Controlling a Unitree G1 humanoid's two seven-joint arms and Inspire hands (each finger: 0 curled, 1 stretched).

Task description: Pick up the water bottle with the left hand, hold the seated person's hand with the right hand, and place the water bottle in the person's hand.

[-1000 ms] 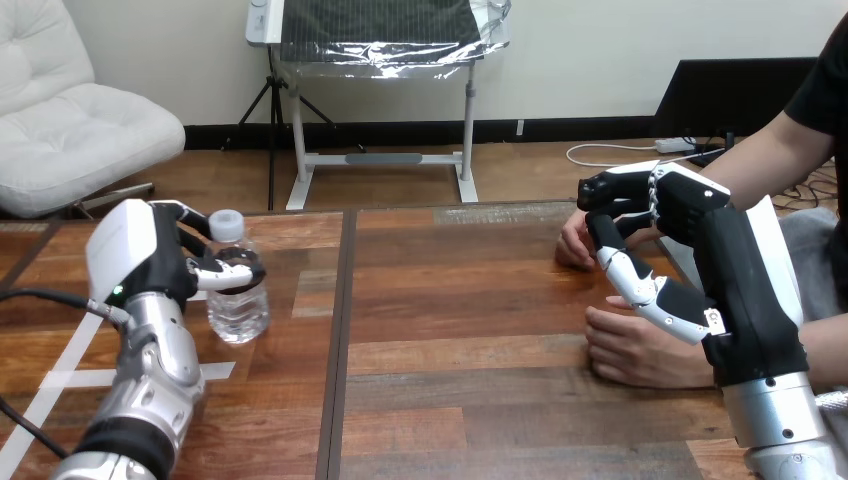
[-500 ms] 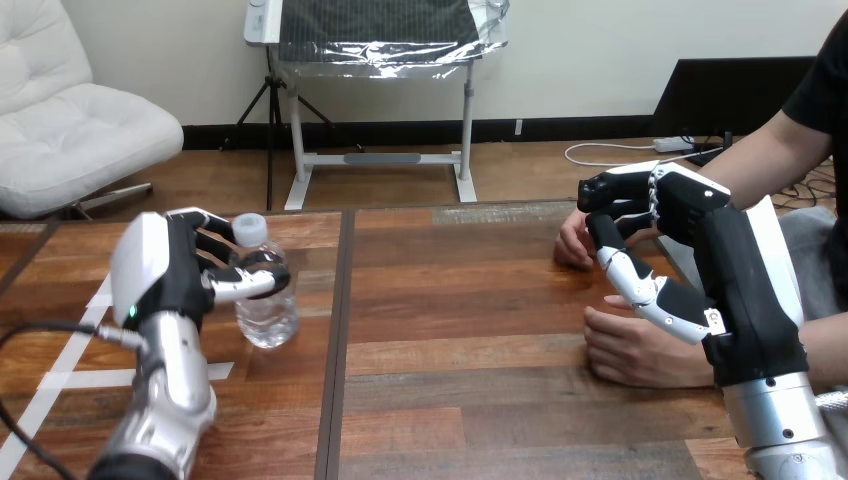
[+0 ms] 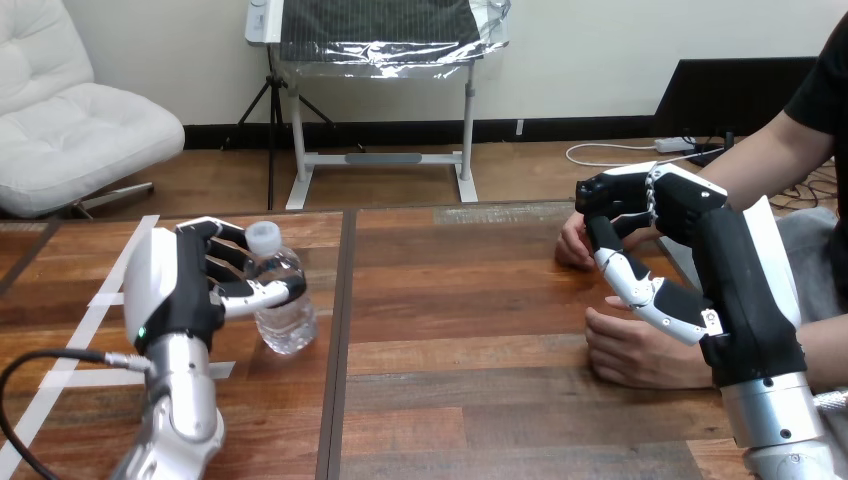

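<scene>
A clear water bottle (image 3: 285, 305) with a white cap is tilted a little at the table's left, its base at or just above the wood. My left hand (image 3: 180, 285) is shut on it, fingers and thumb wrapped round its upper body. My right hand (image 3: 700, 235) hangs at the table's right, between the person's two hands. The person's farther hand (image 3: 573, 242) rests on the table just left of and partly behind my right hand. The person's nearer hand (image 3: 635, 350) lies flat below it. Whether my right hand touches either one I cannot tell.
White tape strips (image 3: 120, 275) mark the wooden table (image 3: 460, 300) at the left, beside my left arm. A dark seam (image 3: 338, 340) runs down the table left of centre. Bare wood lies between the bottle and the person's hands.
My left hand has carried the bottle to the right, toward the table's middle, and tilted it slightly. My right hand and the person's hands have hardly moved.
</scene>
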